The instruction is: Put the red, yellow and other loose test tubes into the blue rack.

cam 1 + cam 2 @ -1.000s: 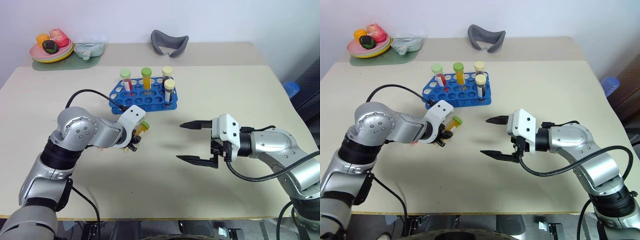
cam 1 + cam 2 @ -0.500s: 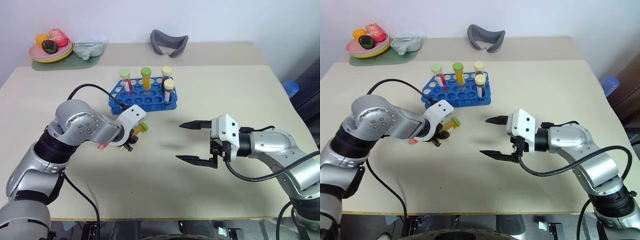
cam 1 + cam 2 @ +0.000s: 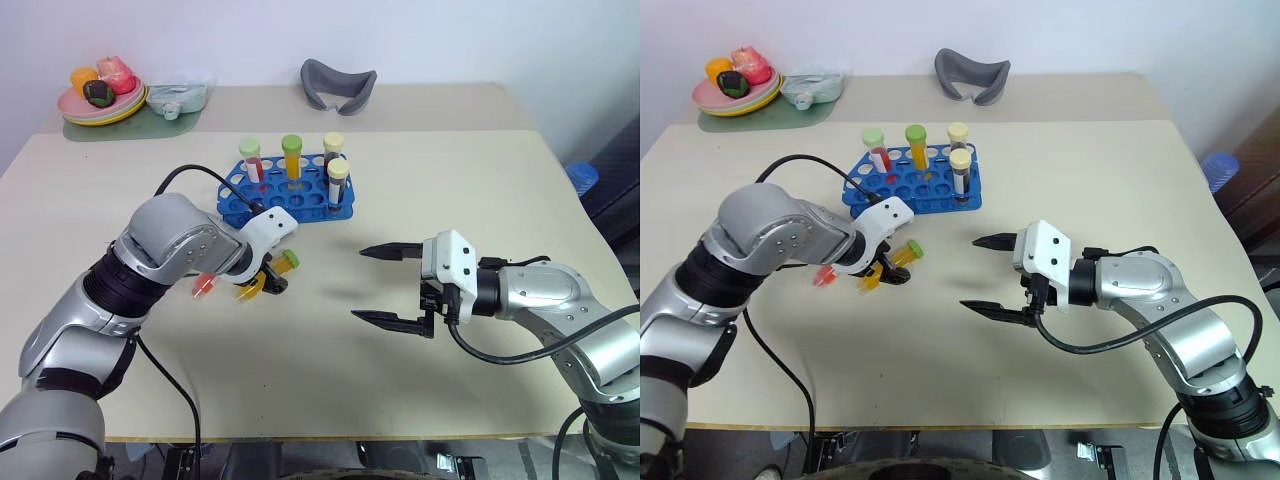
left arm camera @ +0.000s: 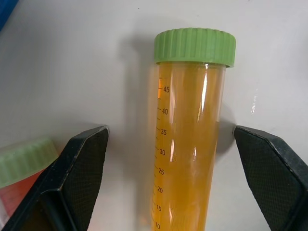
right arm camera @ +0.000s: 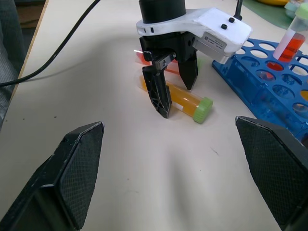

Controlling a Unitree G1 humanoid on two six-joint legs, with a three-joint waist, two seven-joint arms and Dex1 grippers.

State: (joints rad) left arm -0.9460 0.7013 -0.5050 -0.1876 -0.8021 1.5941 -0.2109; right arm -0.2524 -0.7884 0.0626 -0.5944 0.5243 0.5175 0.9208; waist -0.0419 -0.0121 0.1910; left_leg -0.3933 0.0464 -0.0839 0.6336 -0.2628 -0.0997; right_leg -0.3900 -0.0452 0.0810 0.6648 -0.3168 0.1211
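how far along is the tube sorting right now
Done: four capped tubes stand in the blue rack. In hand: nothing; the left end effector straddles the yellow tube lying on the table, fingers open. Left: that tube and the red tube beside it.

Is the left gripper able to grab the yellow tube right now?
Probably yes: the left gripper is open astride the yellow tube, which lies flat on the table with nothing between.

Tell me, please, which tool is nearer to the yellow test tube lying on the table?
Left. The left tool stands open astride the yellow test tube, one finger on each side. The right tool hangs open well off to the tube's right, away from it.
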